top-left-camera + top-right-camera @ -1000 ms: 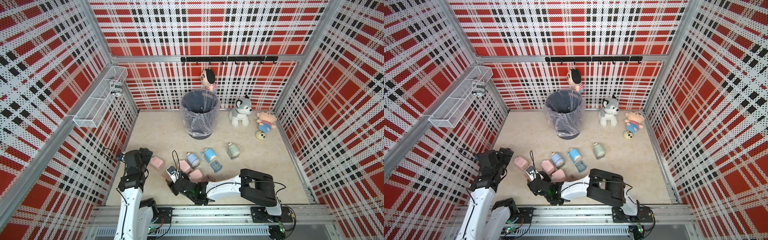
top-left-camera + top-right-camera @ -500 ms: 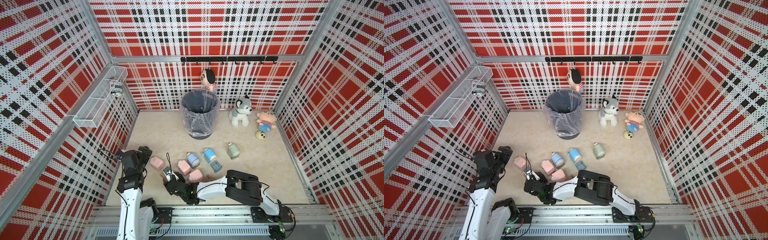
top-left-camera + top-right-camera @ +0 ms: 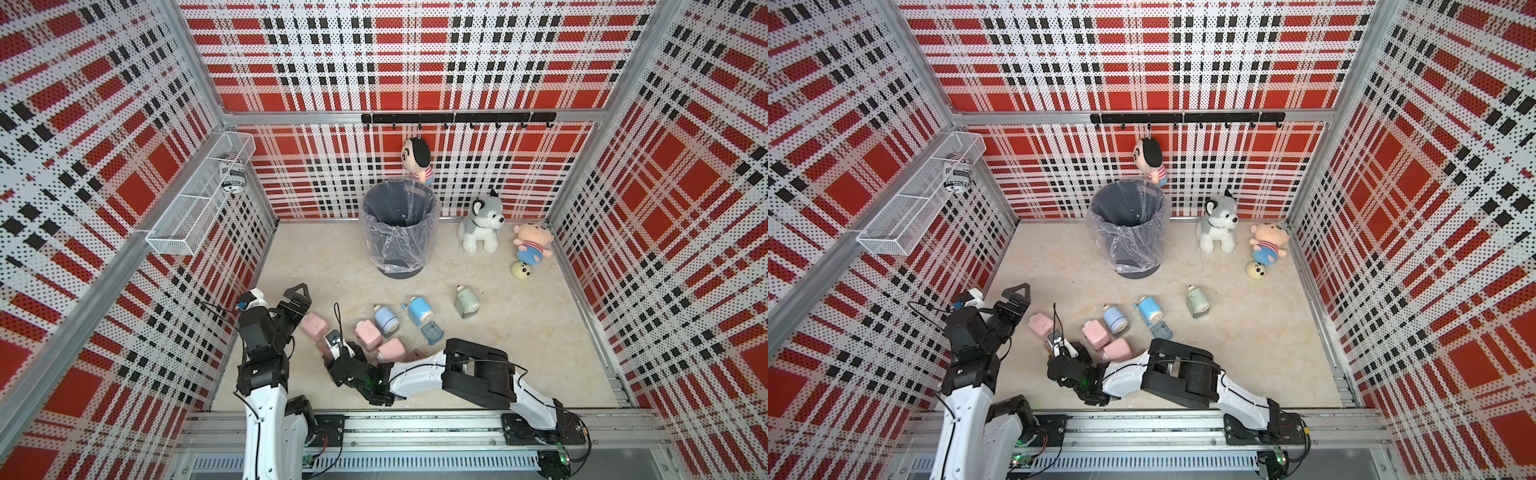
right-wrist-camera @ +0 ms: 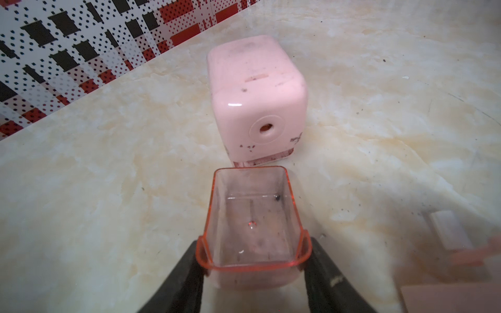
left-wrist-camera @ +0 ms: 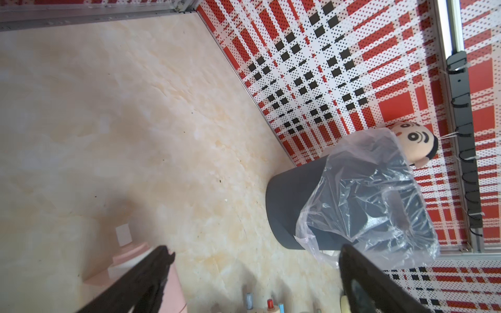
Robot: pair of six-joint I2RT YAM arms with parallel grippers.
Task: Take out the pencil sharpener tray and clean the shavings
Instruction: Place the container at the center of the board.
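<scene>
In the right tool (image 4: pixel 253 244), clamped pink tray (image 4: pixel 252 216), pink sharpener (image 4: pixel 257 100) just beyond

Bare bench (image 3: pixel 528 353) is lying open along the right side, past the green sharpener (image 3: pixel 466 302). Another clear strip is running between the lined bin (image 3: pixel 399 224) and the left end effector (image 3: pixel 301 299). A cluster of sharpeners (image 3: pixel 368 334) and a blue tray (image 3: pixel 431 332) are crowding the near middle. A lone pink sharpener (image 4: pixel 254 103) is standing just ahead of the clear tray (image 4: pixel 250 216) clamped in the right end effector (image 4: pixel 252 260), blocking the straight path. Bench is lying bare on both sides.
</scene>
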